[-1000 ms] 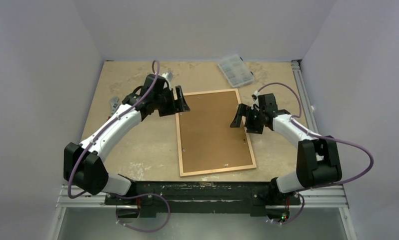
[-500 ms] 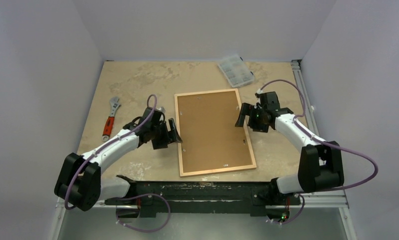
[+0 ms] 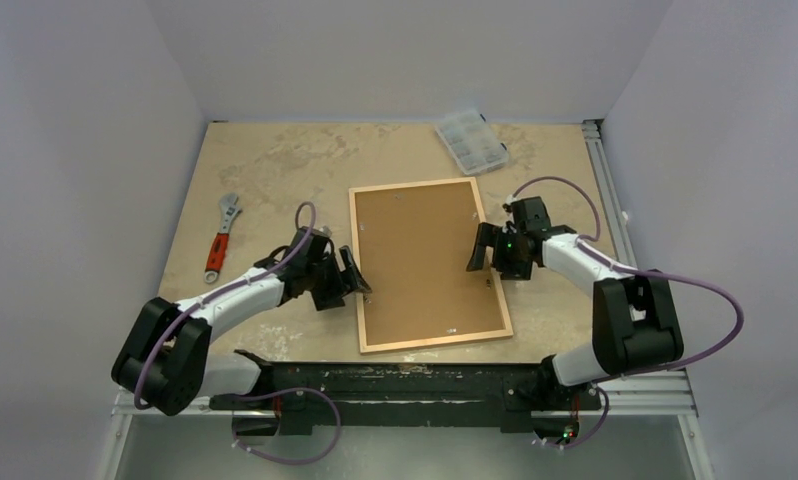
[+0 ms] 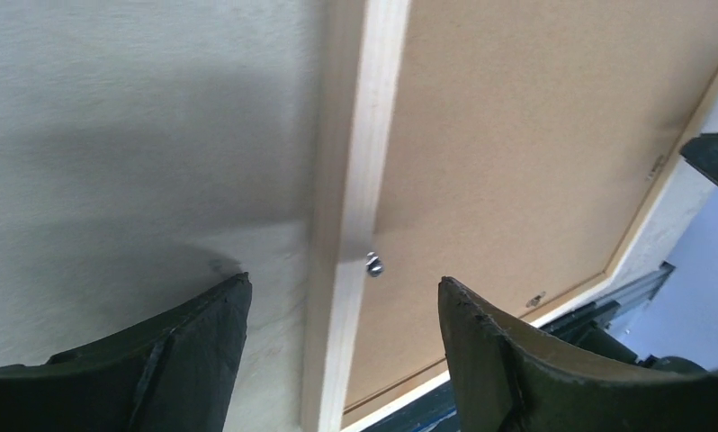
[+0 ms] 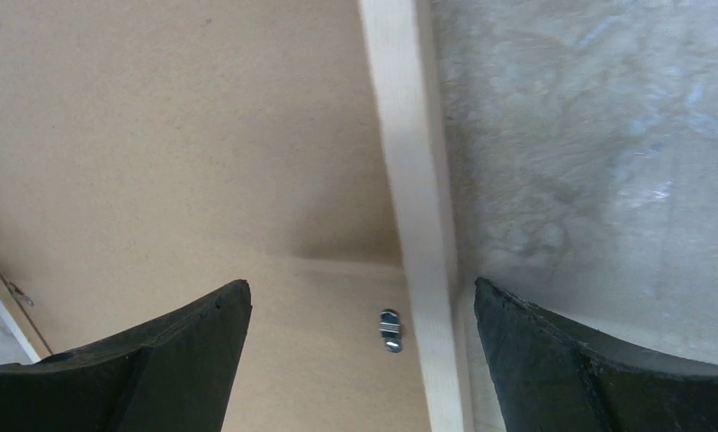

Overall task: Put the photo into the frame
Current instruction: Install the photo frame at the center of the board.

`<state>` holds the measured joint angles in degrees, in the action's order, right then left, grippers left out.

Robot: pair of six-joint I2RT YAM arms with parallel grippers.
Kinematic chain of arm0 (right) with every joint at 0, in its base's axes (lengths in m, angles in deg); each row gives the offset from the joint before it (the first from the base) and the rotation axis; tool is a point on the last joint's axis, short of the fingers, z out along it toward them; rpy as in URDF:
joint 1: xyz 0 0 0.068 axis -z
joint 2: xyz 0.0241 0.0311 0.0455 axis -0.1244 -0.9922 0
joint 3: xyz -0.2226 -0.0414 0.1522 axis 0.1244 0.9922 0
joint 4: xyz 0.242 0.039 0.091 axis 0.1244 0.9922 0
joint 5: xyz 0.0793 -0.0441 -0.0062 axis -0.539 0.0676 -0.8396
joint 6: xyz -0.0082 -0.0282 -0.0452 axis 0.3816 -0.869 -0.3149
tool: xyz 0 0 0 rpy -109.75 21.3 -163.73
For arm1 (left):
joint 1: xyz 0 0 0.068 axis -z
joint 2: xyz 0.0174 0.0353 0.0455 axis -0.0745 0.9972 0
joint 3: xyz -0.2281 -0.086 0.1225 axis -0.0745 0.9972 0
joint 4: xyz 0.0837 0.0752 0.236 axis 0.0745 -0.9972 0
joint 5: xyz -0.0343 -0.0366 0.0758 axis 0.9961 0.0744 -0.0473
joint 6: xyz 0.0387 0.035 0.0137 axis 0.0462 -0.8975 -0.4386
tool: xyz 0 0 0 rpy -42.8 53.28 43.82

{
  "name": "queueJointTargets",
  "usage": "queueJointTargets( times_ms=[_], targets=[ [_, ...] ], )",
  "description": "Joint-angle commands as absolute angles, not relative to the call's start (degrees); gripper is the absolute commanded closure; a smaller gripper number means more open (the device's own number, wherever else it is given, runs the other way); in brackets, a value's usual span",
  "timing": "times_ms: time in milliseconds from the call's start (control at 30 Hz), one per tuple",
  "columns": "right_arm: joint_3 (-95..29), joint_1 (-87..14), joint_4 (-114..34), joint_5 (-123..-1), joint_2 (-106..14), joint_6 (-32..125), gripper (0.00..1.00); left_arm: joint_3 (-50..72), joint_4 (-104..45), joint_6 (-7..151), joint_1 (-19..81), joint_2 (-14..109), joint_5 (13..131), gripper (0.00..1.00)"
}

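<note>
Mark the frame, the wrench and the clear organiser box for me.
Frame [image 3: 412, 184]: top external view, on its far wooden rail.
Wrench [image 3: 221, 234]: top external view, mid-shaft, where the red handle meets the metal.
Organiser box [image 3: 470, 141]: top external view, middle of its clear lid.

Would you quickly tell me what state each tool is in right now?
Left tool: open, holding nothing, over the frame's left rail.
Right tool: open, holding nothing, over the frame's right rail.
</note>
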<state>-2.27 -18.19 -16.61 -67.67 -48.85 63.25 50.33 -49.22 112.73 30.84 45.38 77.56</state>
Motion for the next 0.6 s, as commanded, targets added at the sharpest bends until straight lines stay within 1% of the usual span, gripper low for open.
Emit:
queueJointTargets(
  times_ms=[0,67,233,400,567],
  targets=[
    [-0.55,-22.51,-15.56,-69.22,-50.24,64.74,0.07,50.9,-42.04,114.53,32.7,48.89,79.61,0.28],
    [-0.63,-24.63,-15.39,-68.65,-49.65,65.75,0.07,49.5,-43.6,114.04,33.77,49.39,79.19,0.3],
    [-0.38,-29.66,-14.93,-66.55,-48.73,67.23,0.07,47.54,-49.78,112.91,35.46,48.57,73.46,0.32],
    [2.32,-31.49,-16.89,-67.16,-47.88,68.77,0.08,45.99,-56.08,112.03,36.54,49.67,66.54,0.33],
    [3.48,-31.98,-18.68,-68.2,-48.49,69.28,0.09,43.61,-58.11,111.84,37.0,54.09,62.85,0.38]
  ],
)
